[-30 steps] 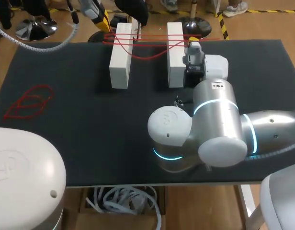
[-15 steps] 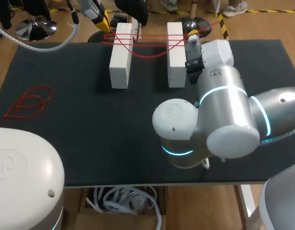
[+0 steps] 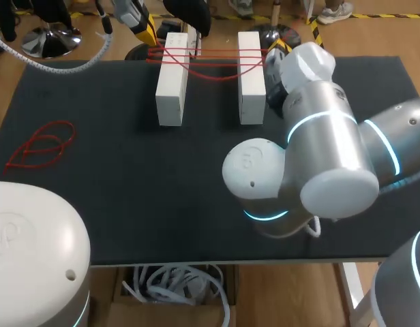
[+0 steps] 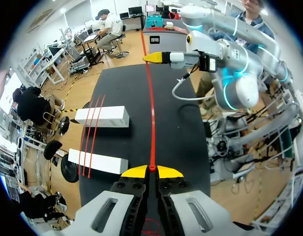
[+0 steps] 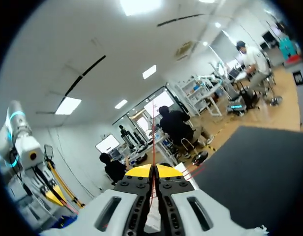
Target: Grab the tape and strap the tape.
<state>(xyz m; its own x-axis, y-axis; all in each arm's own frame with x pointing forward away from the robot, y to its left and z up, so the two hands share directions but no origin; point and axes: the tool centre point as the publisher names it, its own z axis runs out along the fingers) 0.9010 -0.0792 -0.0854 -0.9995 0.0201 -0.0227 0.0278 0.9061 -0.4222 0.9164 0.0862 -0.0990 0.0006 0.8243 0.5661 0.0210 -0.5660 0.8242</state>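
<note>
One loose red tangle (image 3: pixel 39 144) lying on bench (image 3: pixel 114 191), left side. Left hand (image 4: pixel 151 170) at far left edge, pinched shut on red tape (image 4: pixel 150 113). Several strands stretched across left white block (image 3: pixel 172 78) and right white block (image 3: pixel 251 75), far middle. Right hand (image 5: pixel 152 170) just past right block, clamped on same tape; line slack between hands.

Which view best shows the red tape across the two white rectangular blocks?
Head view: red tape spans both white rectangular blocks, seen from above. Left wrist view shows them obliquely, plus a slack strand from the left gripper. Right wrist view shows one thin strand at the gripper and some red strands by a white block.
</note>
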